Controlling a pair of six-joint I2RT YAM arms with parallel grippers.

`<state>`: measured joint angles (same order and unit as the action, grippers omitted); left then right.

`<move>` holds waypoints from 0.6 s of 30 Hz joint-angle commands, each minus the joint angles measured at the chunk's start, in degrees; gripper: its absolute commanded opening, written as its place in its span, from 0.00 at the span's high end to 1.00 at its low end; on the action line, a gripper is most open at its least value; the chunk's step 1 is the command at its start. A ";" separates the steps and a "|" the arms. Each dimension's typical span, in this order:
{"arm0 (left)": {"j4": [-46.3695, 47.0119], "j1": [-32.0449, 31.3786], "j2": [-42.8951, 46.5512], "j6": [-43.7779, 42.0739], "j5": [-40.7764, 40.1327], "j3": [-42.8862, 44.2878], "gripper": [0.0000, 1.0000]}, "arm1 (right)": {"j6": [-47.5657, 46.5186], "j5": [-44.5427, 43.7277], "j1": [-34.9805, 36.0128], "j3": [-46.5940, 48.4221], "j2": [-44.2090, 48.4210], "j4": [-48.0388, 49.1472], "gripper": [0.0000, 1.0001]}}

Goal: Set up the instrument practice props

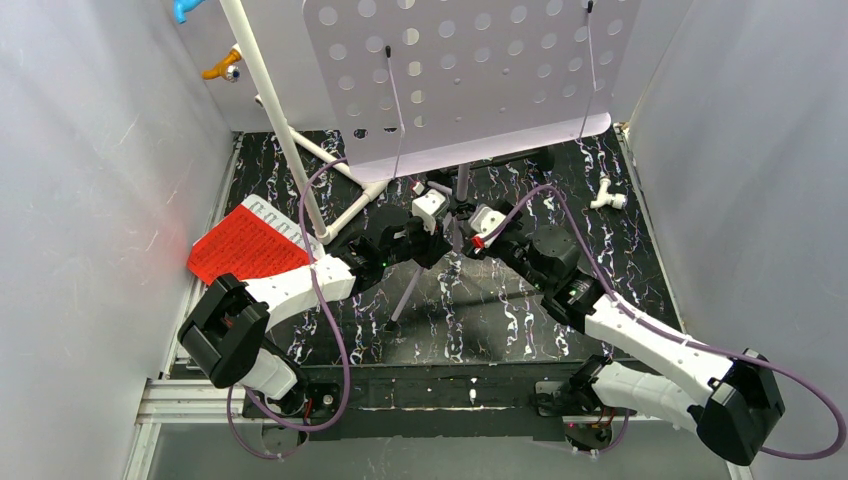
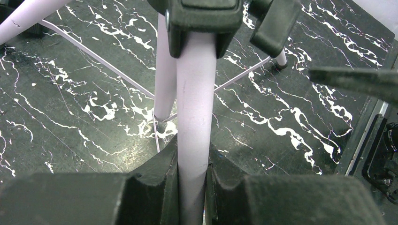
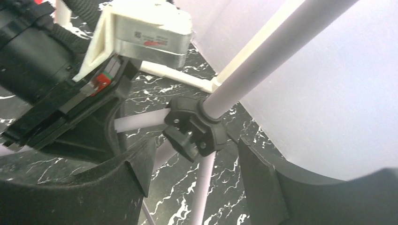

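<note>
The lilac perforated music stand (image 1: 470, 70) stands at the back, with its tripod legs (image 1: 405, 298) spread on the black marbled table (image 1: 500, 320). My left gripper (image 1: 437, 228) is shut on a lilac stand tube (image 2: 195, 117), which runs up between its fingers (image 2: 157, 180) to a black collar (image 2: 202, 18). My right gripper (image 1: 468, 238) is open, its jaws either side of the black tripod hub (image 3: 195, 126) and not touching it. The red music sheet (image 1: 245, 245) lies at the left wall. The white sheet shows partly from under the red one, and the microphone is out of view.
A white PVC pipe frame (image 1: 280, 130) slants across the back left, beside the stand. A white pipe fitting (image 1: 607, 195) lies at the back right. Orange (image 1: 222, 68) and blue (image 1: 185, 10) pieces hang at the top left. White walls close both sides.
</note>
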<state>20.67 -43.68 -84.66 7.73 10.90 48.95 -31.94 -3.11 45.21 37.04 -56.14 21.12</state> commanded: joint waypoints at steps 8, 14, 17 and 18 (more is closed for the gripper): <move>-8.31 -0.09 -0.91 3.48 -1.31 0.01 1.00 | -3.79 -6.12 2.16 3.67 -4.51 6.71 0.35; -8.37 -0.12 -1.05 3.37 -1.33 0.03 1.00 | -6.13 -10.53 4.56 3.31 -5.71 8.64 0.36; -8.45 -0.10 -1.24 3.59 -1.08 0.17 1.00 | -3.64 -17.62 6.42 4.21 -7.34 10.82 0.49; -8.45 -0.09 -1.13 3.49 -1.12 0.14 1.00 | -2.36 -20.14 7.09 4.86 -8.13 10.65 0.54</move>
<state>20.05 -43.68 -84.66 7.79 10.94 49.25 -36.47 -13.32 50.13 37.85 -62.48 26.17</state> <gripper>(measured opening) 0.152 0.529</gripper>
